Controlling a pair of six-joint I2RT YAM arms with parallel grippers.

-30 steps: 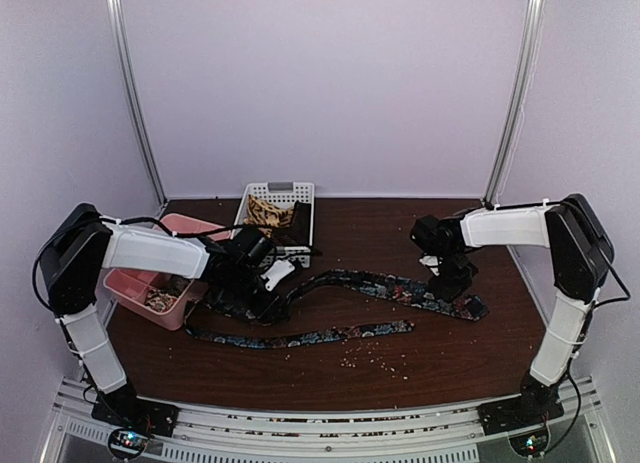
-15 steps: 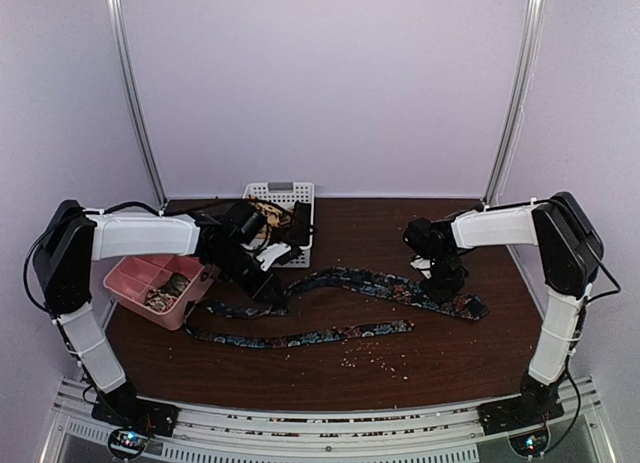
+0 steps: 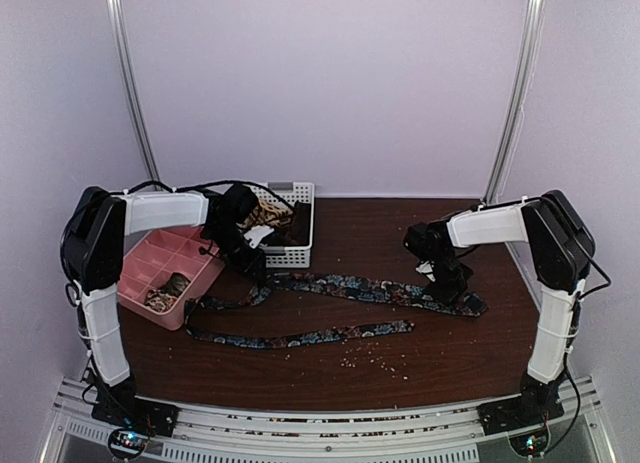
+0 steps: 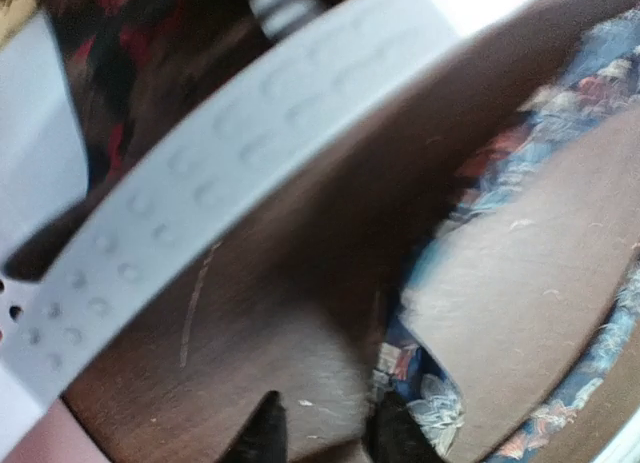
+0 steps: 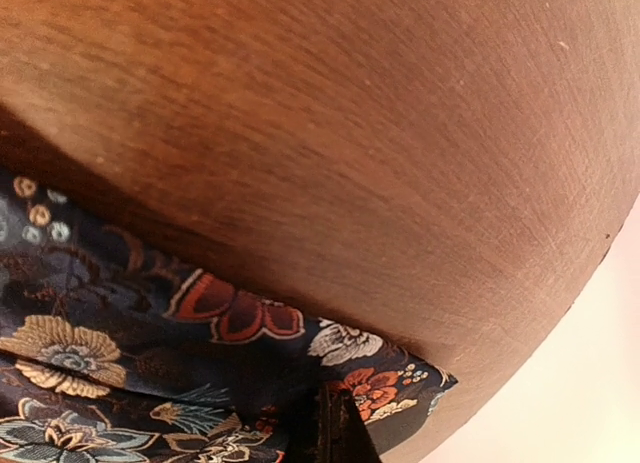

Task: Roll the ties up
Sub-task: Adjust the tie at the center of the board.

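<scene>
Dark wood table, with the floral tie laid flat on it. Its wide end sits at the right. The band runs left toward the white basket, bends back in a loop next to the pink tray, and the narrow part trails right along the near side. The tan tie is bunched inside the basket.

The left gripper is low at the basket's front left corner, just above the tie's bend. In the left wrist view its jaws are apart, with bare table between the dark fingertips and the tie's edge beside the right-hand tip. Nothing is gripped. That view is blurred.

The right gripper is down on the wide end of the tie. In the right wrist view the tips are together on the patterned fabric near its pointed corner. Can't tell if any cloth is pinched between them.

The tray holds brownish bits in one compartment. Small crumbs are scattered on the table near the narrow end.
</scene>
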